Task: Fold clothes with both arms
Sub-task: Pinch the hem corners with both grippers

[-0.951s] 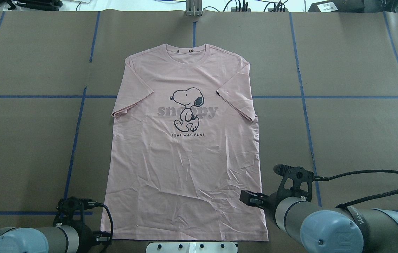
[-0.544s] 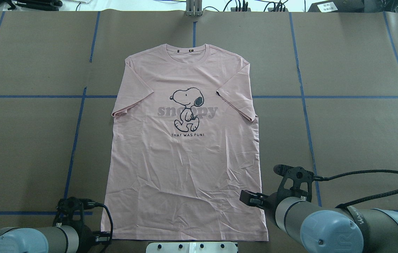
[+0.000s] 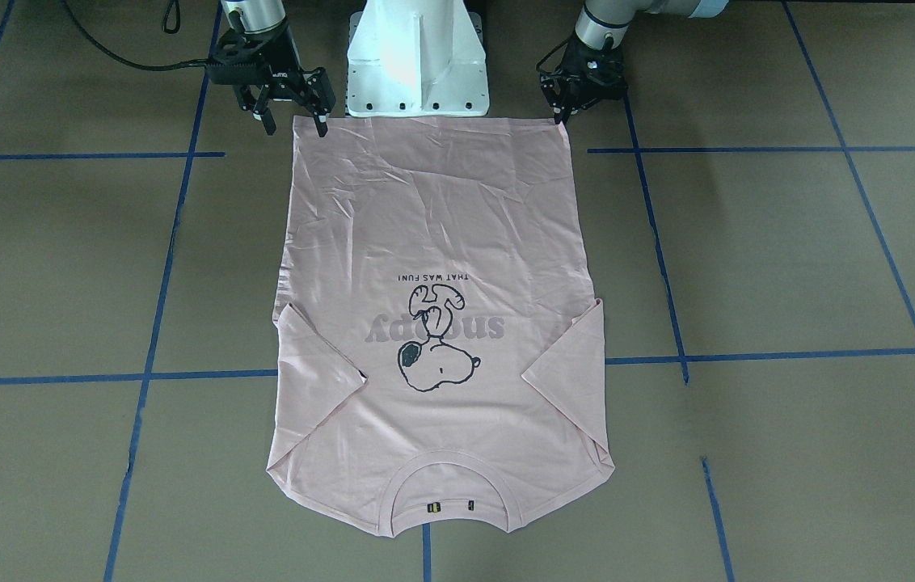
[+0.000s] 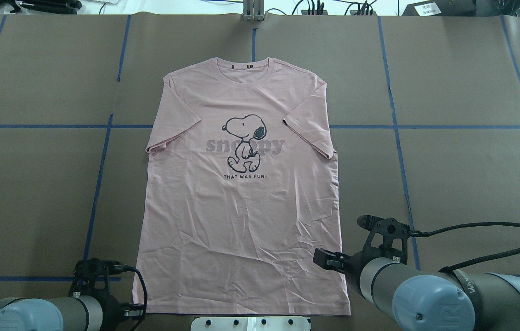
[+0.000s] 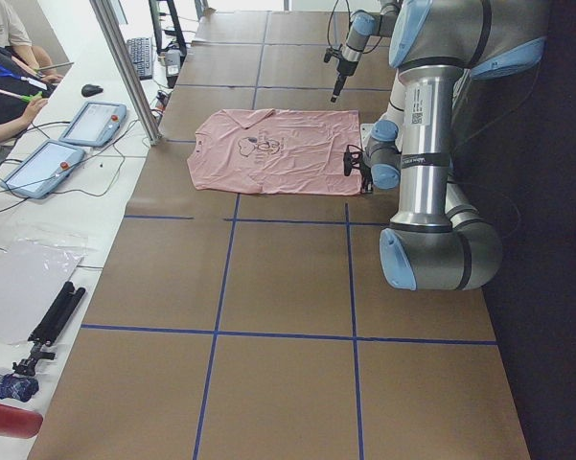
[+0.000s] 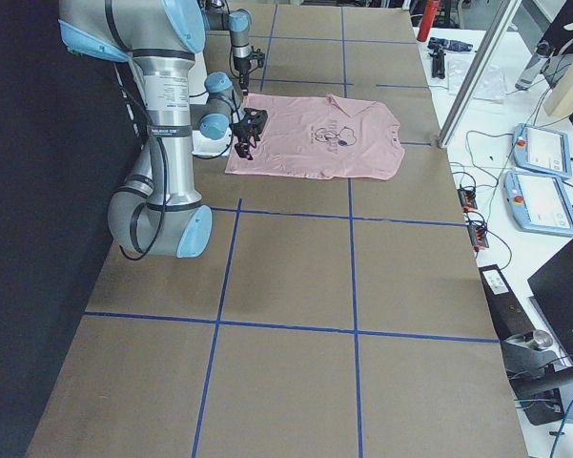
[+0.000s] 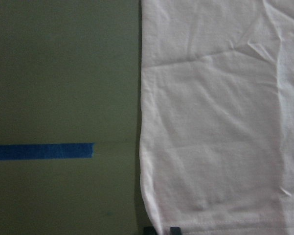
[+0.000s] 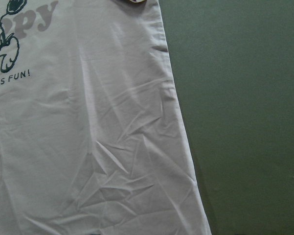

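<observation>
Pink T-shirt point(image 4: 241, 220): lay flat and print-up in the middle of the table point(image 4: 462, 174), collar away from the robot, hem at its base.
Handling: light, limp, creased knit by the look of it; it would sag and drag, so best pinched at both hem corners together.
Right claw point(image 3: 294, 123): jaws spread wide, poised at its hem corner; contact unclear.
Left claw point(image 3: 564, 113): tips close-set right at the other hem corner; gripping or not, I could not tell.

the brown table point(image 4: 462, 184) carries a pink t-shirt point(image 4: 241, 220) lying flat, front up.
</observation>
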Robot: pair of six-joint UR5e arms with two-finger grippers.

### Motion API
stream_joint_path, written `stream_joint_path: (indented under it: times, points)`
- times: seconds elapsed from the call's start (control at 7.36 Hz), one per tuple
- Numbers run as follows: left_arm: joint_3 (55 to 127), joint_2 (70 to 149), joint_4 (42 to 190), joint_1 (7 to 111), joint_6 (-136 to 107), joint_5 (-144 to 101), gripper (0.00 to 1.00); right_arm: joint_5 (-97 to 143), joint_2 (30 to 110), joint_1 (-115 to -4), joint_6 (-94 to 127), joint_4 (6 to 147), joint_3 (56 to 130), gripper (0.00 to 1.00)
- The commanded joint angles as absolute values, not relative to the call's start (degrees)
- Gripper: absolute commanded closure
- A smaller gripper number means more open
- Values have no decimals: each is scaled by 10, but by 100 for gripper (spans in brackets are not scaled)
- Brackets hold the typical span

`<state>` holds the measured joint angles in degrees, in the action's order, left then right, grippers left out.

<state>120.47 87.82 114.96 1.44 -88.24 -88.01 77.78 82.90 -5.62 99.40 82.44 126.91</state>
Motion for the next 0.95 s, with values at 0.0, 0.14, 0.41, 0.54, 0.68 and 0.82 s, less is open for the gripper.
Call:
stream_joint_path:
  times: [0.0, 0.14, 0.41, 0.54, 0.68, 0.82]
  points:
    - [1204, 877, 1150, 13, -882, -880, 100, 778, 836, -55, 994, 825, 1268, 7]
    - [1205, 878, 1150, 13, -882, -880, 100, 778, 858, -46, 1012, 823, 1268, 10]
    - [1211, 880, 1150, 14, -882, -880, 100, 720, 872, 9, 1073, 821, 1260, 21]
    - [1213, 882, 1150, 13, -882, -881, 100, 701, 874, 38, 1097, 822, 1259, 24]
    - [1213, 882, 1150, 13, -882, -881, 100, 693, 872, 61, 1124, 825, 1257, 33]
    - [1214, 882, 1150, 13, -882, -880, 100, 692, 870, 75, 1131, 827, 1252, 34]
